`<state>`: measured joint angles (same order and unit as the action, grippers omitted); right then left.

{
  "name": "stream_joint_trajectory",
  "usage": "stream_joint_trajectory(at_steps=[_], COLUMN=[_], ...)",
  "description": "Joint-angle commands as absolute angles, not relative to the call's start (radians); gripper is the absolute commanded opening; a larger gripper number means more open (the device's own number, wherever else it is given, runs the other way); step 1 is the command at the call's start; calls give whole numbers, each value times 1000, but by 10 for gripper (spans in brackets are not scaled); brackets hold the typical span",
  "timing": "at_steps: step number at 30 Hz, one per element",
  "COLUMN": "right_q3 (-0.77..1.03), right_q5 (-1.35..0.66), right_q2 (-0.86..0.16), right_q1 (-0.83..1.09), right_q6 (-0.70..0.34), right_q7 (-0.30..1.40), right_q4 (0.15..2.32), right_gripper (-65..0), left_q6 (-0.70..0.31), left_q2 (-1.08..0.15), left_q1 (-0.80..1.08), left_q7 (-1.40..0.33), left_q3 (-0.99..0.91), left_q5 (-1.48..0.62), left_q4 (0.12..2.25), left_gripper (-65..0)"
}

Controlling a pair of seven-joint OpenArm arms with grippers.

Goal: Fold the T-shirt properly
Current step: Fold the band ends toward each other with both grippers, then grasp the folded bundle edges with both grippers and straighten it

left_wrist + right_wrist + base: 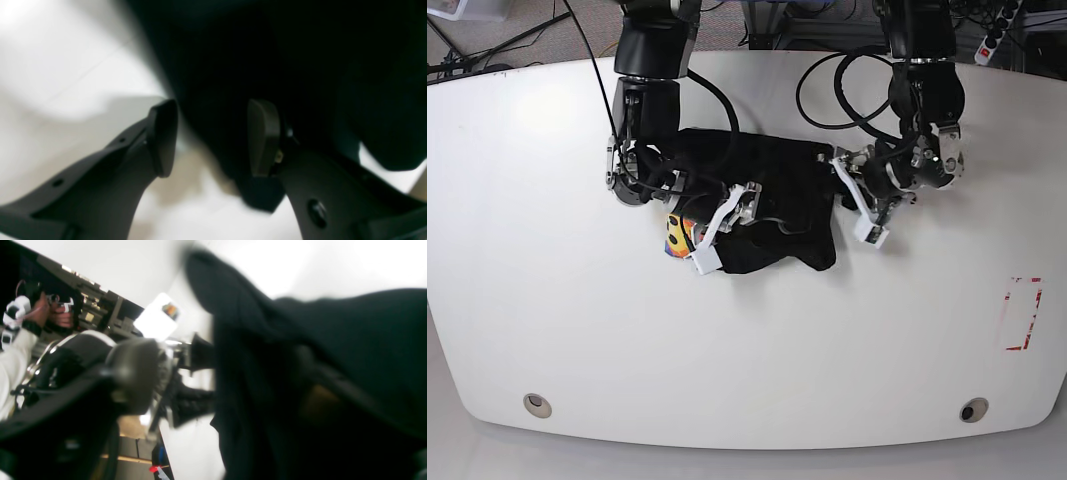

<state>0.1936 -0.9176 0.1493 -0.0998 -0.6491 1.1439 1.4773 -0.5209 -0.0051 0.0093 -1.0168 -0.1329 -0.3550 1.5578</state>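
The black T-shirt (767, 200) lies bunched in a heap at the table's middle, and a bit of its orange-yellow print (674, 236) shows at the left edge. My right gripper (722, 228) is over the heap's front left with its jaws apart. In the right wrist view the cloth (333, 340) drapes over one side of the right gripper (223, 383) and hides that finger. My left gripper (859, 205) is at the heap's right edge. The left wrist view shows the left gripper (213, 136) open, one pad (263, 136) against the dark cloth (267, 50), nothing clamped.
Black cables (827, 90) loop from my arms above the white table (547, 300). A red-outlined rectangle (1024, 315) is marked at the right. A power strip (997, 40) lies past the far right corner. A person's hand (50, 315) shows in the right wrist view.
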Motion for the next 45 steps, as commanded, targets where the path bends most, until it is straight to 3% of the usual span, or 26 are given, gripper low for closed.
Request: stream_joint_trajectory(at_steps=[1, 12, 19, 26, 34, 40, 45], right_q3=[191, 191, 191, 82, -142, -271, -211], right_q5=[-954, -949, -946, -946, -944, -944, -946], right_q2=[145, 38, -47, -44, 15, 39, 41], right_q1=[-120, -85, -48, 1, 27, -15, -24], right_q6=[-645, -647, -647, -645, -644, -644, -644], right_q7=[1127, 1167, 1167, 1161, 1087, 1018, 1017], right_q4=[1500, 1664, 1662, 1667, 1661, 1658, 1656], right_gripper=[-75, -75, -76, -78, -236, -243, -249], left_q6=[-521, -644, -661, -661, -661, -661, -662], left_q2=[4, -67, -108, -133, -134, -134, -151], left_q1=[-8, 44, 90, 117, 125, 159, 162], left_q7=[-1000, -1007, -1007, -1004, -1004, -1006, -1006], left_q3=[-203, -392, -450, -456, -456, -455, -449], left_q5=[-366, -364, -364, -364, -364, -360, -363], left_q4=[1652, 1819, 1824, 1824, 1836, 1900, 1916], left_gripper=[-339, -339, -339, -339, -339, -339, -339])
